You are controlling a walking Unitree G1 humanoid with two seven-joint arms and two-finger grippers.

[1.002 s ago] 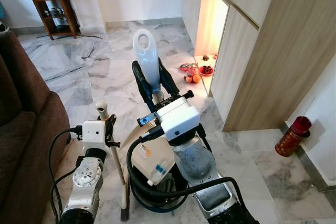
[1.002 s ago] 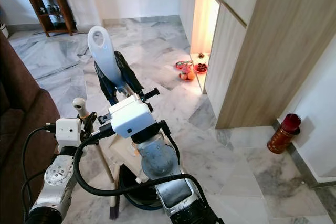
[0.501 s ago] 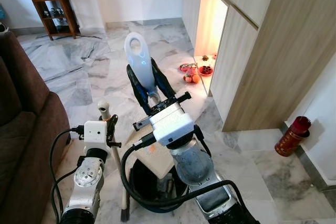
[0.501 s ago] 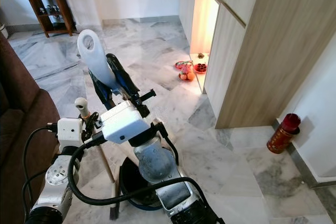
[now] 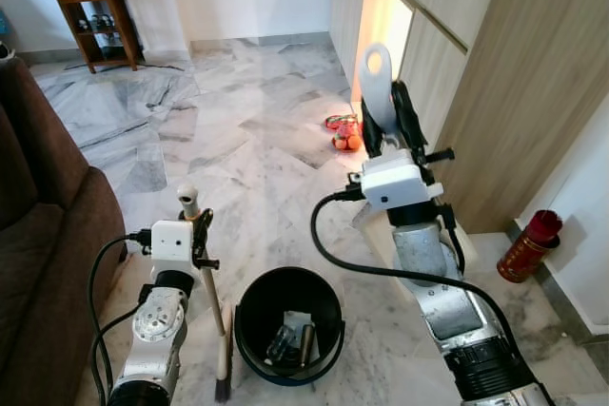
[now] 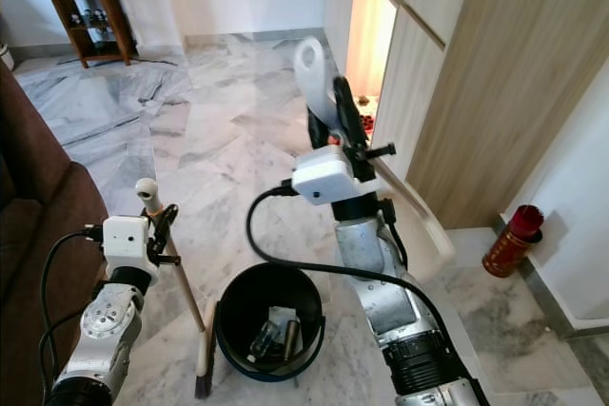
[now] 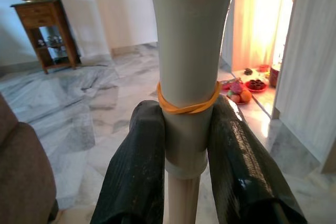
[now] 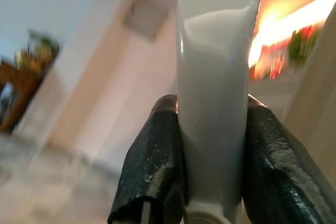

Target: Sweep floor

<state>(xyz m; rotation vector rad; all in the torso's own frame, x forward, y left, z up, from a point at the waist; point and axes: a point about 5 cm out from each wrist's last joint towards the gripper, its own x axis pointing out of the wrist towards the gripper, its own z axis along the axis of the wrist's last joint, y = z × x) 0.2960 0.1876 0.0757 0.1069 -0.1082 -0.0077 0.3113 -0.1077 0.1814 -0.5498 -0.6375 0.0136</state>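
Broom (image 5: 211, 301) stands near-upright at about 7 o'clock in my head view, bristle end on the marble floor (image 5: 238, 149) just beside the black bin (image 5: 289, 322), handle top poking above the left wrist housing. Left gripper (image 7: 186, 150) has its jaws pinching the pale broom handle just below an orange rubber band (image 7: 188, 106). Right gripper (image 8: 210, 156) is raised toward 1 o'clock, jaws clamped on the grey-white handle of the dustpan (image 5: 376, 83); the pan body hangs lower, partly hidden behind the arm, close to the wooden cabinet (image 5: 514, 92). Bin holds a few bits of rubbish, looks like a small bottle and scraps; can't identify them all. My read: this is the stage after a dump, with the pan held off to the side of the bin. Next move calls for lowering the pan lip flat to the floor and angling the broom to push toward it, minding the cabinet edge and the fruit offerings (image 5: 346, 133) in the lit alcove at 12 o'clock. Wrist views give me the grip detail the head view lacks; the head view alone gives bin contents and red canister (image 5: 531, 246) at 3 o'clock.
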